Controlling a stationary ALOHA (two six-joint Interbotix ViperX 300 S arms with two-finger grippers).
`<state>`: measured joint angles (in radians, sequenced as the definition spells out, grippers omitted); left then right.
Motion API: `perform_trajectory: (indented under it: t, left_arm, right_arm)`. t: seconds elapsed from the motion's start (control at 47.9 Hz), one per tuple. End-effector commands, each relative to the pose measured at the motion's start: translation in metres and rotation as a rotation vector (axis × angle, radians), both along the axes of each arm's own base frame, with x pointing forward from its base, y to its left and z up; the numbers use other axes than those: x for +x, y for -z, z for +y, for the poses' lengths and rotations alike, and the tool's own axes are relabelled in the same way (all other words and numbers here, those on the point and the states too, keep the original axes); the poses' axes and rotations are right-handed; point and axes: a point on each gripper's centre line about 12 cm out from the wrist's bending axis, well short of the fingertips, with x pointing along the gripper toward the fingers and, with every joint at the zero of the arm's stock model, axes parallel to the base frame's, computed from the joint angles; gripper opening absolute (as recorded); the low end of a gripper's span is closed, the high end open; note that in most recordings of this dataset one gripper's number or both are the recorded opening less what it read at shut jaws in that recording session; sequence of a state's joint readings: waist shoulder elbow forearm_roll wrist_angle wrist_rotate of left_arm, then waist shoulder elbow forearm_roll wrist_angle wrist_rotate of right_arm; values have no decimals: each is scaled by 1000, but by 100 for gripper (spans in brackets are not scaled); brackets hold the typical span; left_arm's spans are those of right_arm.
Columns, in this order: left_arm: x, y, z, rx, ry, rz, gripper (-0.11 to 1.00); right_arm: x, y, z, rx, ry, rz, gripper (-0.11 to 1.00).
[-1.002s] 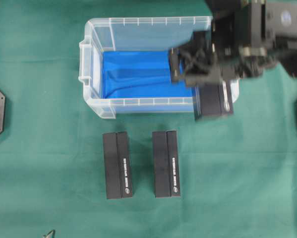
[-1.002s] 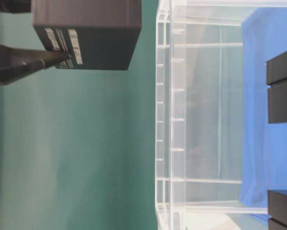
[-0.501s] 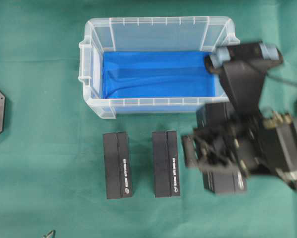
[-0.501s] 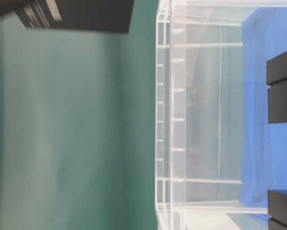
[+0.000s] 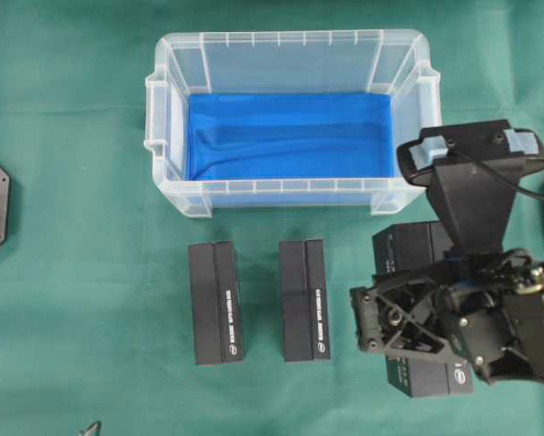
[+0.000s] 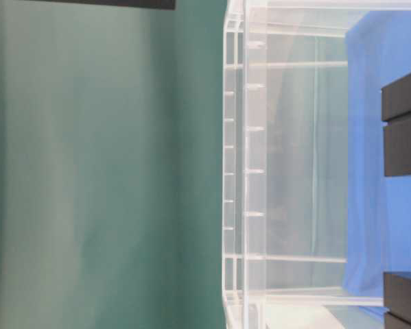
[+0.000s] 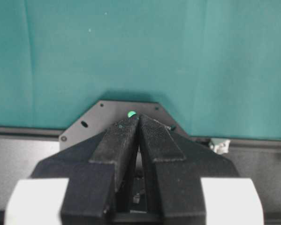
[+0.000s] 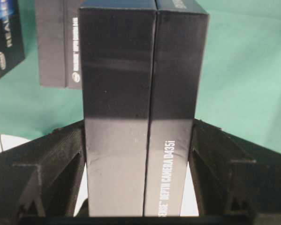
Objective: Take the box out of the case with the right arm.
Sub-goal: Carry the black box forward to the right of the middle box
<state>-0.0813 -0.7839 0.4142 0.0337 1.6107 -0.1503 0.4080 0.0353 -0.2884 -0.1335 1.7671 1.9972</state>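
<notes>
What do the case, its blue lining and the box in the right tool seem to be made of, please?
Case: likely translucent plastic; the green surface shows through its ribbed walls.
Blue lining: probably cloth or thin sheet; it shows creases.
Box: apparently matte black cardboard, with sharp folded edges and white print.

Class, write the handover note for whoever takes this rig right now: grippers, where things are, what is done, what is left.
Right gripper: shut on the black box, over the green cloth in front of the case.
Left gripper: shut, holding nothing.
Case: no box inside, only the blue lining showing.
Two other boxes: lying in front of the case.
Done: box is out of the case.
Left: probably set it down beside the others and release.
</notes>
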Motion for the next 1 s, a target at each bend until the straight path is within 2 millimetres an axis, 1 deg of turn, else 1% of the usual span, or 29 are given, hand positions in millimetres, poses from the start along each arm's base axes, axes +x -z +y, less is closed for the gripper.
perform_trajectory:
  t: [0.0,0.104,0.251,0.501,0.752,0.981]
  left_arm:
    - [2,-3,0,2,1,-9,0]
    - [2,-2,0,2,1,-8,0]
    - [3,-2,0,3,2,-6,0]
    - [3,-2,0,3,1,-5,0]
    - [4,-2,0,3,2,-2,0]
    - [4,-2,0,2,3,-2,0]
  right_arm:
    - [-6,-6,-3,-1,5,-12,65]
    - [-5,6,-3,-11,6,13,65]
    - [0,31,0,-11,-2,18,65]
    - [7,85,-1,11,-8,0,65]
    - [0,131,-6,2,23,32,65]
    - [2,167,-6,19,11,3,65]
